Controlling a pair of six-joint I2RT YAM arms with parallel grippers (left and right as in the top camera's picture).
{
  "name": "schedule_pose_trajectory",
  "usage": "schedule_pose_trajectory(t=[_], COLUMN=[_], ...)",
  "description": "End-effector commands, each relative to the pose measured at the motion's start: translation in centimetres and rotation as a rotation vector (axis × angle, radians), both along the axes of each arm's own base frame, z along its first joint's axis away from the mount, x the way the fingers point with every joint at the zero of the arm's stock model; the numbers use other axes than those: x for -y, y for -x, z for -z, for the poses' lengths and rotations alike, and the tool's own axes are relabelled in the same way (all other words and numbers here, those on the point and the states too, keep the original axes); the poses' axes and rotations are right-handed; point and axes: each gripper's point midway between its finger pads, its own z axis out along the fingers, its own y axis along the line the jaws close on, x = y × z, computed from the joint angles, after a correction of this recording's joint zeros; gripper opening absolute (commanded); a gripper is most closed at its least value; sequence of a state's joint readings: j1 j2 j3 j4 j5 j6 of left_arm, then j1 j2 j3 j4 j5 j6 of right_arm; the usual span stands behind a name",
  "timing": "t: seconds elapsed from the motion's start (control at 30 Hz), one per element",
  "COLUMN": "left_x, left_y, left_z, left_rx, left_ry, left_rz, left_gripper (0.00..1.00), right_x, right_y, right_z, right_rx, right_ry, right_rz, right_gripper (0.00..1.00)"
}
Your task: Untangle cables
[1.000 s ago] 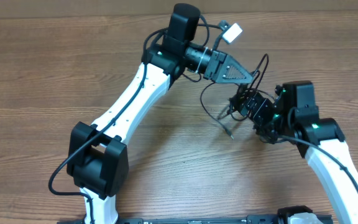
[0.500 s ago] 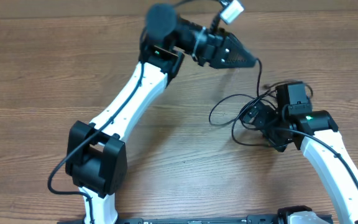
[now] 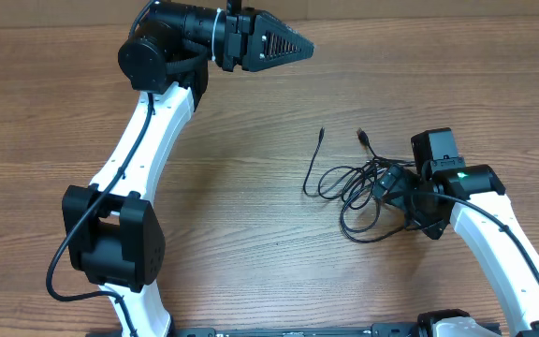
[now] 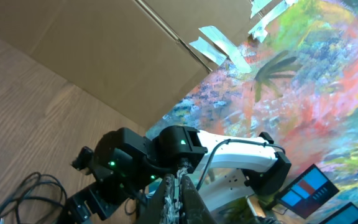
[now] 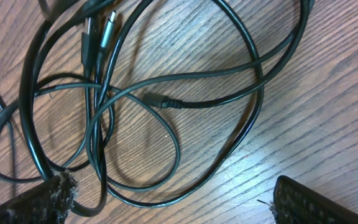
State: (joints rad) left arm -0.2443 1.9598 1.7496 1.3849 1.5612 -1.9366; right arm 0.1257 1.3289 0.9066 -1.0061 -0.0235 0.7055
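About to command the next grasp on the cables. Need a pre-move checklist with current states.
1. Right gripper open: ok.
2. Right gripper over the cables: ok, its fingers flank the loops in the wrist view.
3. Left gripper free of cable: ok, shut, nothing in it, raised far from the bunch.
4. Plug ends findable: ok, two lie free on the table beyond the bunch.
5. Strands separated: not ok, loops cross each other.
6. Right fingers' height above the table: cannot tell.
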Motion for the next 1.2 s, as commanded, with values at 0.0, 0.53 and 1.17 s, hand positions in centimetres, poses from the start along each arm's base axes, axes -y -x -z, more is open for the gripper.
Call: schedule_pose_trajectory(t=[0.0, 0.53, 1.17], left_x=[0.2, 1.5, 1.1], left_y=[1.4, -0.1, -11.3], left_z=[-1.3, 1.2, 18.7], left_rx=[0.035, -0.127, -0.654], left_ry=[-0.009, 0.006, -0.352], left_rz=[0.02, 0.014, -0.647], left_gripper=[0.04, 0.27, 0.86], right_x=[-0.1, -3.3, -3.4], right_y=[0.0, -0.6, 0.6], right_z=[0.0, -10.4, -12.5], right_rx=[0.004, 0.431, 0.512], right_ry=[-0.003, -0.159, -0.166], right_rz=[-0.026, -0.243, -0.265], right_gripper=[1.0, 1.0, 1.0])
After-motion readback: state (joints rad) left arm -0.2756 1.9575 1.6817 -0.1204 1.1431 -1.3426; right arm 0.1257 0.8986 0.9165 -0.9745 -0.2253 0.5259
